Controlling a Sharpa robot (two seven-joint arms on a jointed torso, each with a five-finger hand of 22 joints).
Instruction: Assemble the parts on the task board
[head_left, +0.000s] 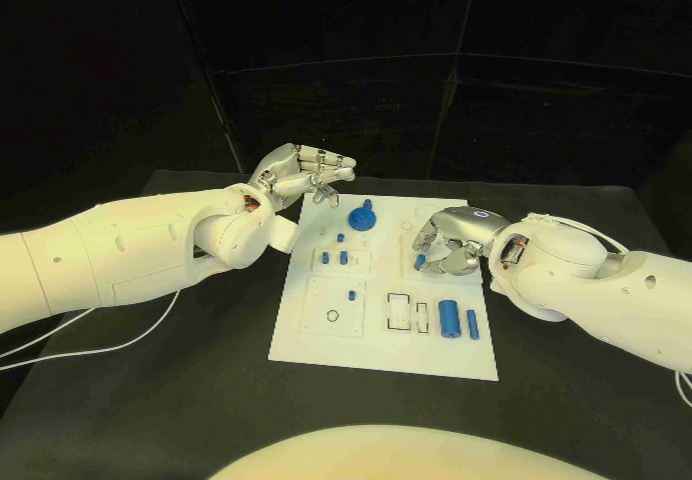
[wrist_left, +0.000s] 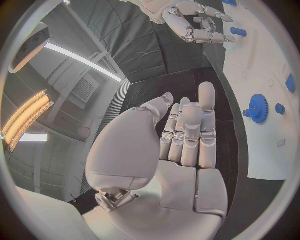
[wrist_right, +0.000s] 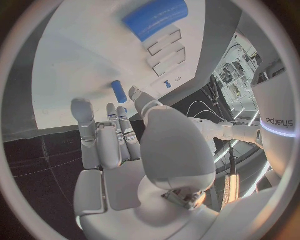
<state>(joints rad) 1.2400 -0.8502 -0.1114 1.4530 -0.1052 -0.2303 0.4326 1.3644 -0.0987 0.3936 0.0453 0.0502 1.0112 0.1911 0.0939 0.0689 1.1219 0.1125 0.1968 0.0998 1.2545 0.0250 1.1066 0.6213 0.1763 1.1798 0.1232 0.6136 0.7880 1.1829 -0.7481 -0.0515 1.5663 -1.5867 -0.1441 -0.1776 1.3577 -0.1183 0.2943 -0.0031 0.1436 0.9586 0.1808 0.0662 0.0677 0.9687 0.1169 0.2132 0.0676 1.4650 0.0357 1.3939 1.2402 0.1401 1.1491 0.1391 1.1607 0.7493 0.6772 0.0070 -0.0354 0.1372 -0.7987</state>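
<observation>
Nearest the head camera lies the near edge of the white task board (head_left: 378, 362), which sits flat in the middle of the black table (head_left: 173, 400). Toward that near edge, on the board's right-arm side, a large blue cylinder (head_left: 449, 319) lies beside a thinner blue pin (head_left: 472, 322), both next to two empty rectangular slots. Farther back, near the board's middle, two short blue pegs (head_left: 336, 258) stand side by side in a recessed block, with a smaller blue stud (head_left: 340, 238) just beyond them. A blue gear with a knob (head_left: 362, 217) stands close to the board's far edge. The right hand (head_left: 450, 243) hangs over the far right part of the board with its fingers curled downward; a small blue peg (head_left: 421, 262) shows just below its fingertips, and the right wrist view shows that blue peg (wrist_right: 119, 91) standing upright on the board just beyond the fingertips (wrist_right: 81, 107), though I cannot tell whether any finger touches it. The left hand (head_left: 300, 177) hovers past the board's far left corner, off its surface, fingers loosely bent and apart with nothing between them; the left wrist view confirms its empty palm (wrist_left: 187, 150) facing the board, with the gear (wrist_left: 258, 108) well apart from it.
</observation>
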